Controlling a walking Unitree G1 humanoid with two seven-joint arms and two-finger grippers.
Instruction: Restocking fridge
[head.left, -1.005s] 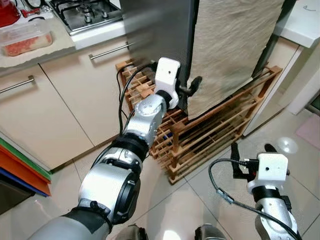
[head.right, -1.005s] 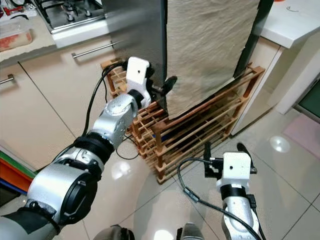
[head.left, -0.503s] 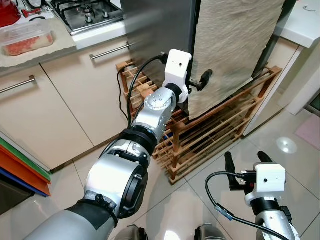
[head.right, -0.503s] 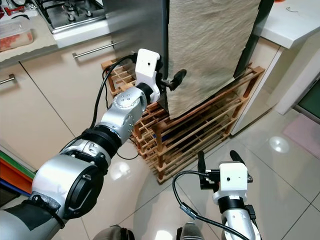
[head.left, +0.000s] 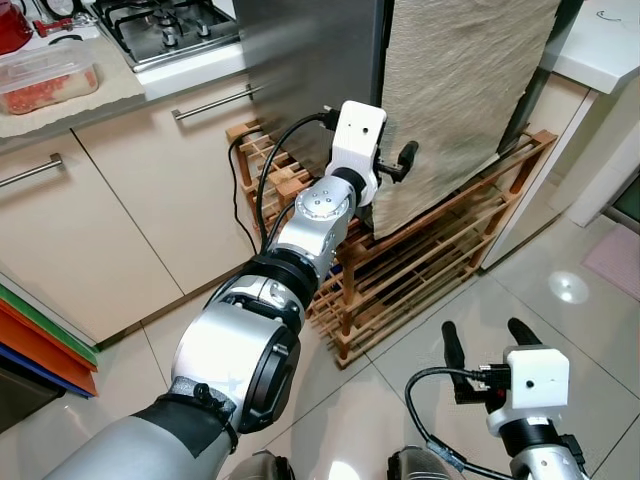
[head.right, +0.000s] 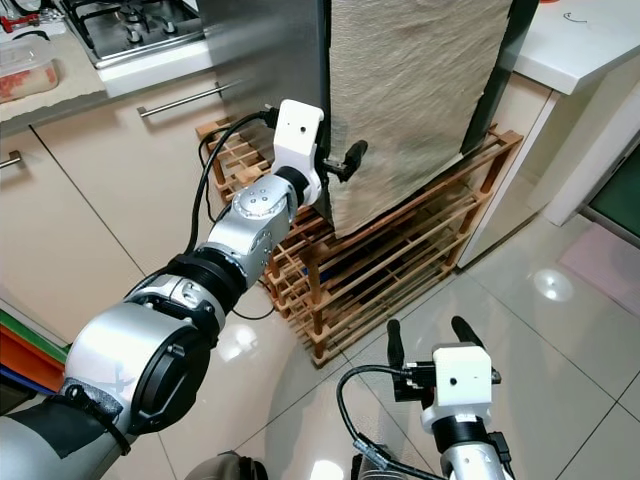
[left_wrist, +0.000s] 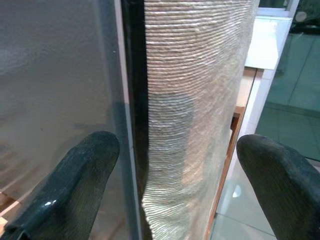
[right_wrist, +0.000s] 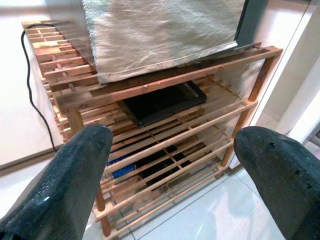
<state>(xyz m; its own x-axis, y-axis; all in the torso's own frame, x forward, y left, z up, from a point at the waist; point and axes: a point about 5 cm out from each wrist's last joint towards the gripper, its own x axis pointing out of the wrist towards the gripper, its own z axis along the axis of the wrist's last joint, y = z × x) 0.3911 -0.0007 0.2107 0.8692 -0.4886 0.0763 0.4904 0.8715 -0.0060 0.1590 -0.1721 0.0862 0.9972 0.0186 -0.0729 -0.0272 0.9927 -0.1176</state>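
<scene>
Kitchen corner with glossy tile floor (head.left: 600, 260): a steel fridge (head.left: 310, 70), its front draped in a beige woven cloth (head.left: 460, 90), is standing on a slatted wooden rack (head.left: 430, 260) beside cream cabinets (head.left: 130, 220). Left gripper (left_wrist: 170, 180) is reaching up to the fridge's door edge, fingers spread wide and straddling the dark seam. Right gripper (head.right: 427, 337) is hanging low over the tiles, fingers likewise wide apart, gripping nothing.

Tall steel fridge (head.left: 310, 60), closed, beige cloth (head.left: 460, 90) draped over its front
</scene>
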